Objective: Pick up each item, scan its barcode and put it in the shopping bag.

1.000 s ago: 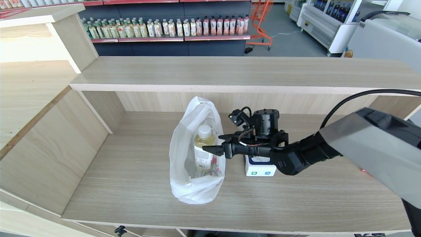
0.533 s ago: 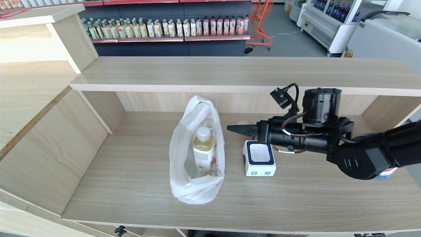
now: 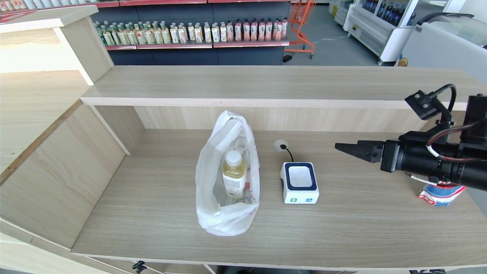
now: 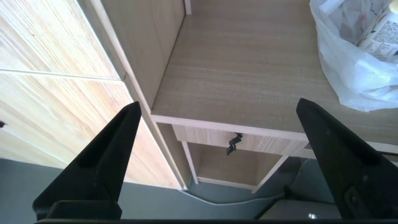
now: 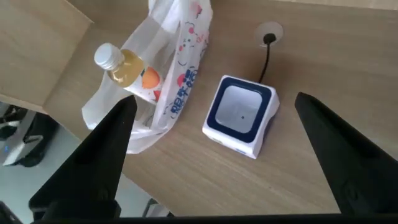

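A white plastic shopping bag (image 3: pixel 213 182) stands upright mid-counter with a bottle of yellow drink (image 3: pixel 234 175) upright inside it. Just to its right sits the white-and-blue barcode scanner (image 3: pixel 299 182). My right gripper (image 3: pixel 341 147) hovers to the right of the scanner, pointing toward it. In the right wrist view that gripper (image 5: pixel 214 102) is open and empty above the scanner (image 5: pixel 239 115), with the bag (image 5: pixel 180 74) and bottle (image 5: pixel 124 65) beyond. A blue, white and red snack packet (image 3: pixel 441 193) lies under the right arm. My left gripper (image 4: pixel 219 104) is open and empty off the counter's near left corner.
A raised ledge (image 3: pixel 266 85) runs along the back of the counter and a wooden side wall (image 3: pixel 57 179) closes its left end. The scanner's cable runs to a round hole (image 3: pixel 280 144) behind it. The bag's edge (image 4: pixel 357 56) lies near the front edge.
My right gripper has let go of the bottle and pulled back from the bag to the right, past the scanner. The bottle has settled slightly lower inside the bag.
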{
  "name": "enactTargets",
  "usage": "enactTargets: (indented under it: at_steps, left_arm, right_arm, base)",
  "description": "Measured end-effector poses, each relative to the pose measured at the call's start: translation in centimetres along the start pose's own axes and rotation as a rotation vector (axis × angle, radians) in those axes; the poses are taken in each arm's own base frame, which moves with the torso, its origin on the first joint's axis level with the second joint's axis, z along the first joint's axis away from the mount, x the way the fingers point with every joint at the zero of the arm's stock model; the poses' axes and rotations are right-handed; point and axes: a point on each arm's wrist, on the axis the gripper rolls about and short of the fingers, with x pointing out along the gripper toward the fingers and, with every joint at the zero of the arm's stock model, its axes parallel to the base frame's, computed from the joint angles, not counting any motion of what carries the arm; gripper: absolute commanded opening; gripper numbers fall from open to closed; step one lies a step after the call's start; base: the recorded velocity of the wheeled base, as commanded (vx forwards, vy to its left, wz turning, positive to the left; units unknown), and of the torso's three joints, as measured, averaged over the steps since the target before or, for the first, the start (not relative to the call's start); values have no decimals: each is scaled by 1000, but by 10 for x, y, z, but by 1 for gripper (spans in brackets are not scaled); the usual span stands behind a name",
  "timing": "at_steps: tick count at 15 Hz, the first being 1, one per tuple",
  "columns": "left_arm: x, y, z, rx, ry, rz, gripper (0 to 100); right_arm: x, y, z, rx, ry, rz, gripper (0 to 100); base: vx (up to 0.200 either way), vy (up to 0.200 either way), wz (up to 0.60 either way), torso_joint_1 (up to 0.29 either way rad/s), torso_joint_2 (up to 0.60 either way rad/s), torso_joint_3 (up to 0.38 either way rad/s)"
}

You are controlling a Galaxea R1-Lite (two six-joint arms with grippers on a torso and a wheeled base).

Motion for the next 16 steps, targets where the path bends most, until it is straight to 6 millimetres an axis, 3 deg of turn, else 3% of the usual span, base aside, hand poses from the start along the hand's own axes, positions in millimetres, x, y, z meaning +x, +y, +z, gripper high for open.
enactTargets:
  at_steps: [2,8,16]
  left_arm:
    - [0,0,0,1,0,0,100]
    - [0,0,0,1,0,0,100]
    - [0,0,0,2,0,0,100]
  right_arm:
    - [-10,-8,4,-21,-28,-99,100]
    - [-25,-12,7,-10,-33,-152,100]
    - [-33,-22,0,232,-6,-410,100]
  base:
    - [-100,0,0,1,1,1]
    - [-167,0,0,0,2,0]
    - [0,-200,0,3,1,5]
